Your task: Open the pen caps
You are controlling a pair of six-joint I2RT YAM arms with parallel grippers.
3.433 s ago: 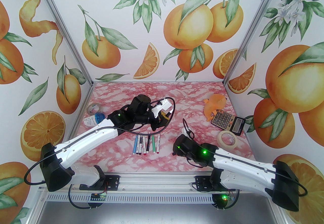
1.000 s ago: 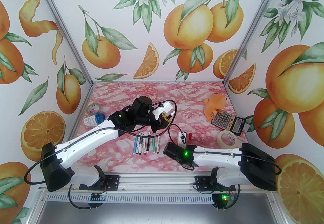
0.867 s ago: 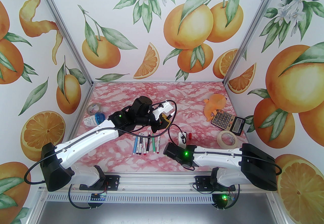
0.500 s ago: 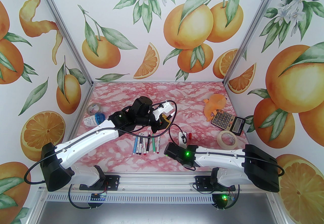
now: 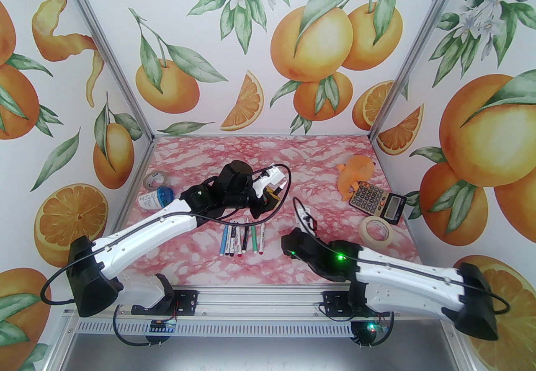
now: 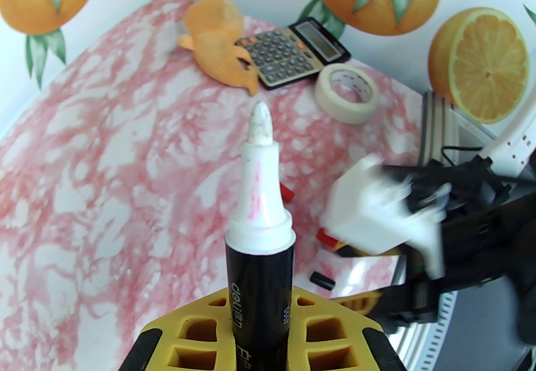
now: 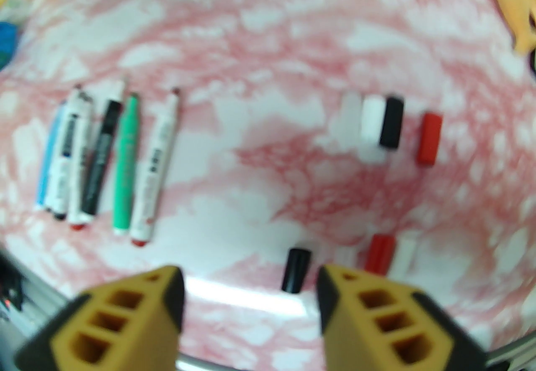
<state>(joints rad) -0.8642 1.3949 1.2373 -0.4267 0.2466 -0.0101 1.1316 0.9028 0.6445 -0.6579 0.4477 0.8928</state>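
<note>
The left gripper (image 6: 259,321) is clamping a black marker (image 6: 259,273) by its barrel, with the bare white nib pointing toward 12 o'clock (pink smears are showing on the collar). The right gripper (image 7: 249,302) is hovering with its yellow fingers (image 7: 121,319) spread wide and nothing between them. In the right wrist view, loose pen caps (image 7: 392,122) are lying on the marble-print table (image 7: 251,47) at 2 and 5 o'clock. The remaining pens (image 7: 125,160) are lying side by side at 9 o'clock.
</note>
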